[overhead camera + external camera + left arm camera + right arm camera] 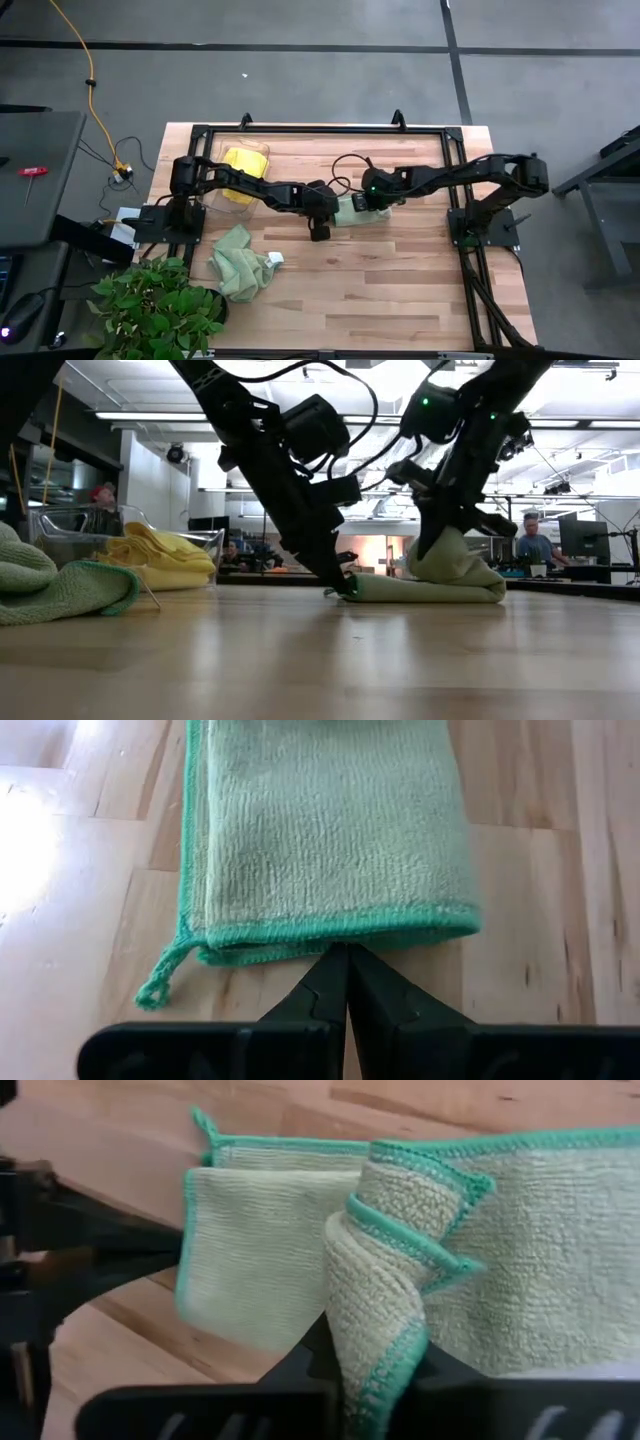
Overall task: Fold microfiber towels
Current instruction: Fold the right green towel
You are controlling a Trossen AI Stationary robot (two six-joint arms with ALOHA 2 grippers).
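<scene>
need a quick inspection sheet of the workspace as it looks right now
surface: wooden table in a black frame, bare at the front.
job's things: green towel part folded at the centre; crumpled green towel front left; yellow towels in a clear bin at back left.
clutter: potted plant at the front left corner.
hands: left hand shut, tip pressed at the folded towel's edge; right hand shut on a lifted fold of the same towel.
cables: yellow cord on the floor to the left; black leads along both arms.
surroundings: grey floor; people and monitors beyond the table.
</scene>
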